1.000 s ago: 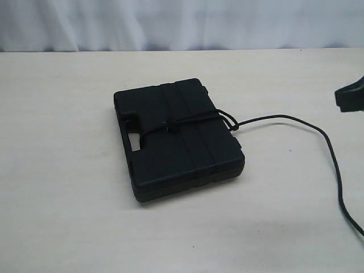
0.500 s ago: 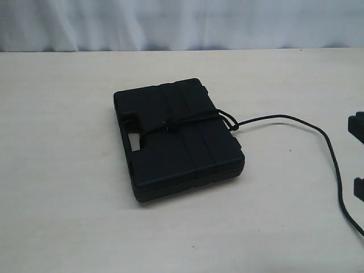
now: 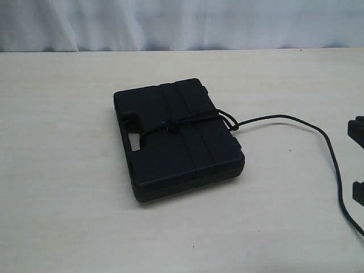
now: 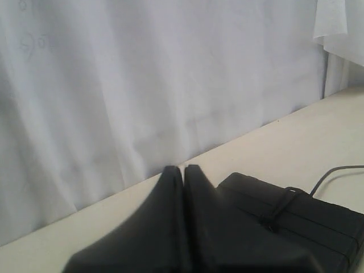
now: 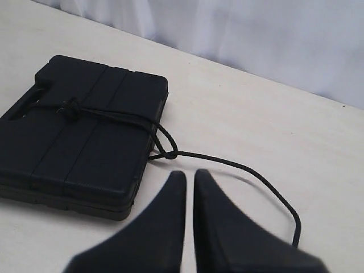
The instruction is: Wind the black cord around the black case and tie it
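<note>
The black case (image 3: pixel 176 136) lies flat in the middle of the table. The black cord (image 3: pixel 190 119) crosses its lid, with a knot (image 3: pixel 166 126) near the handle slot and a small loop (image 3: pixel 230 122) at the case's right edge. The cord's free tail (image 3: pixel 318 128) curves off to the right across the table. In the right wrist view my right gripper (image 5: pixel 189 173) is shut and empty, hovering short of the case (image 5: pixel 79 131) and the cord (image 5: pixel 244 168). My left gripper (image 4: pixel 183 168) is shut and empty, with the case (image 4: pixel 307 219) beyond it.
A white curtain (image 3: pixel 182 23) hangs behind the far edge of the pale table (image 3: pixel 68 187). Two dark pieces of the right arm (image 3: pixel 357 129) show at the right edge of the exterior view, close to the cord's tail.
The right arm's dark part has pulled back from the upper right towards the right edge and lower. The case and cord have not moved.
</note>
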Action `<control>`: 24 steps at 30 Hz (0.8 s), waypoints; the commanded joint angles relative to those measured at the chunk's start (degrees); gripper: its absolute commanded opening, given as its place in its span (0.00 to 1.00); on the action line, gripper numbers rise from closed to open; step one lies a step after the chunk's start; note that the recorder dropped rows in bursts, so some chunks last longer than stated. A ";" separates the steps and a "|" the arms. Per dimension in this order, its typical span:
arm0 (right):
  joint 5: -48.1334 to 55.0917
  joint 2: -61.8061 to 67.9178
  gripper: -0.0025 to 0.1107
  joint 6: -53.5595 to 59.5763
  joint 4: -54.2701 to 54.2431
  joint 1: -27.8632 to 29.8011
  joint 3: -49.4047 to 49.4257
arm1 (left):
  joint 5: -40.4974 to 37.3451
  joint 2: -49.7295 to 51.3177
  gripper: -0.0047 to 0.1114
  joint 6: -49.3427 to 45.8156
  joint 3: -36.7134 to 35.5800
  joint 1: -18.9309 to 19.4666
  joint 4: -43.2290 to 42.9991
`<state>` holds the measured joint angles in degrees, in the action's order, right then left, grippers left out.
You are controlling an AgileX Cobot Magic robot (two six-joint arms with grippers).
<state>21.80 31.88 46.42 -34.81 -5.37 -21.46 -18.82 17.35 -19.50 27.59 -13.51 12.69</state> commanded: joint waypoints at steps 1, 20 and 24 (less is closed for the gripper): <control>-0.77 -0.25 0.06 0.60 -0.33 -0.07 0.08 | 0.31 -0.25 0.04 -0.01 -0.16 -0.52 0.04; -1.87 -31.88 0.06 -2.32 30.99 -0.07 18.09 | 1.09 -14.72 0.04 -0.01 -19.43 11.68 -6.29; -3.81 -31.88 0.06 -2.32 31.07 0.03 21.46 | 1.50 -17.35 0.04 -0.01 -24.70 12.88 -6.71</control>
<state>19.29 0.47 44.30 -4.22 -5.37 -1.25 -17.70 1.62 -19.53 5.92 -1.25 7.11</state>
